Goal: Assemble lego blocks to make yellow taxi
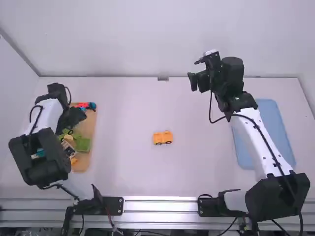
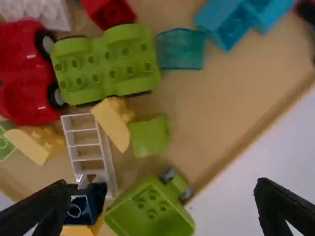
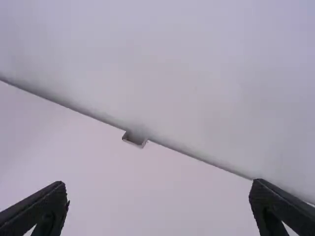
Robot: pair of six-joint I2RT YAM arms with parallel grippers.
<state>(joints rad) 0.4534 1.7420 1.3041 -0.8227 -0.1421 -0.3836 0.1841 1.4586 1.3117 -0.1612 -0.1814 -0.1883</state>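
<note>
So the taxi looks barely started to me: the yellow wheeled base (image 1: 163, 137) sits on the bare middle of the table (image 1: 128, 162), and I can't make out anything stacked on it. Upper pieces are probably still to come, maybe the yellow blocks (image 2: 112, 125) in the brown tray (image 2: 216, 113). Left gripper (image 2: 161, 183) is over that tray, pointing down, fingers wide apart and nothing pinched. Right arm (image 1: 256, 140) stretches toward the far edge, its gripper (image 3: 156, 183) also spread and empty, well apart from the base.
</note>
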